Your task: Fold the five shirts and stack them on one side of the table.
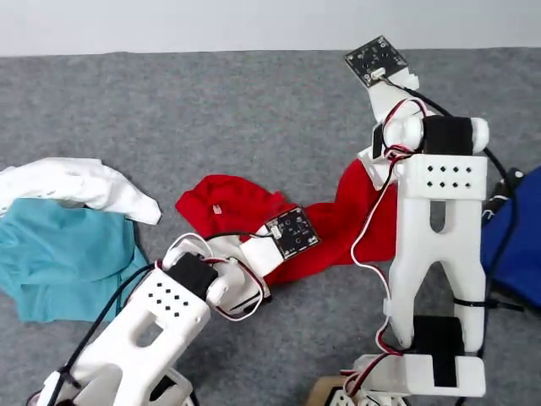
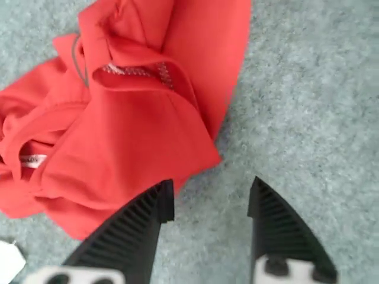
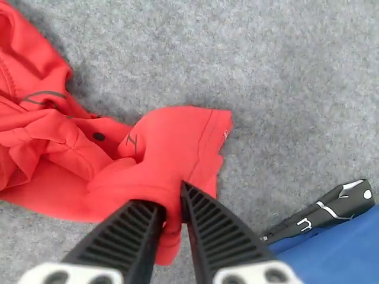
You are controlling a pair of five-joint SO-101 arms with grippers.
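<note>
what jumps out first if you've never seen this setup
The bright red shirt crumpled in the middle of the table grabs the eye first, with the right hand shut on one edge of it and the left hand open at another edge. On the left a white shirt overlaps a teal shirt, and a blue shirt lies at the right edge.

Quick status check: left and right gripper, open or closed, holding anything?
Left gripper: open, holding nothing, at the edge of the red shirt.
Right gripper: closed on a fold of the red shirt.
</note>
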